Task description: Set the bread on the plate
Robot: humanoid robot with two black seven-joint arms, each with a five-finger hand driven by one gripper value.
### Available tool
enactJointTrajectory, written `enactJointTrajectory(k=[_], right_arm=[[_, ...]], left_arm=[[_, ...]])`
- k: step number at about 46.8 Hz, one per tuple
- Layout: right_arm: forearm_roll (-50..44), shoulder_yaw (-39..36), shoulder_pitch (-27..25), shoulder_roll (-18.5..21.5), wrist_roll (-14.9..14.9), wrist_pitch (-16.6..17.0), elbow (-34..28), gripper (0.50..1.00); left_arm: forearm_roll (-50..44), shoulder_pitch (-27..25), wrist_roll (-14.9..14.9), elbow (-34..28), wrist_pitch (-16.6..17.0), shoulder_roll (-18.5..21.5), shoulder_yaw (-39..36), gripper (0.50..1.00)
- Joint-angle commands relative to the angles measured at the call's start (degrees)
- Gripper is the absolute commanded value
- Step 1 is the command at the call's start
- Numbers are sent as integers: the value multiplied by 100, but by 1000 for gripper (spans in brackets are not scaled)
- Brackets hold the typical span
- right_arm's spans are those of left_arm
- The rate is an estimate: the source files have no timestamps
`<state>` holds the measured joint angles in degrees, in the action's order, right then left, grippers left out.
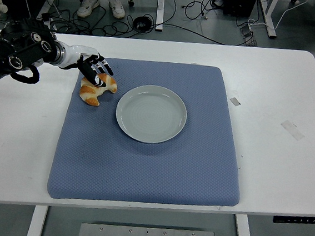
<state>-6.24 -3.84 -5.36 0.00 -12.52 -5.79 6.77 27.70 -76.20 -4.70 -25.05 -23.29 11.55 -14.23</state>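
The left hand [93,67] came in from the left edge and sat over the top of the bread [97,88]. Its black fingers [102,68] were curled down and touched the bread's top, but I could not tell if they really squeezed it. The bread lay on the blue mat [147,161], near the mat's far left corner. It was just beside the plate [151,113], on the plate's left, and did not touch it. The round plate was near the middle of the mat. The mat lay flat on the white surface [287,108]. Bits of tape [293,130] were stuck on the surface to the right.
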Motion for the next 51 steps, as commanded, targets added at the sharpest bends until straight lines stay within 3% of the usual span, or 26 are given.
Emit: enactJointTrajectory(k=[1, 13, 39, 51], right_arm=[[-9, -3, 0, 0, 4, -1, 0, 1000], [0, 6, 0, 0, -5, -1, 0, 1000], [0, 6, 0, 0, -5, -1, 0, 1000], [0, 6, 0, 0, -5, -1, 0, 1000]], left_arm=[[-2, 9, 4, 0, 0, 5, -1, 658], [-2, 9, 4, 0, -9, 14, 8, 616], [-54, -316, -5, 0, -53, 110, 430, 616], [-63, -501, -5, -35, -281, 31, 764, 621]])
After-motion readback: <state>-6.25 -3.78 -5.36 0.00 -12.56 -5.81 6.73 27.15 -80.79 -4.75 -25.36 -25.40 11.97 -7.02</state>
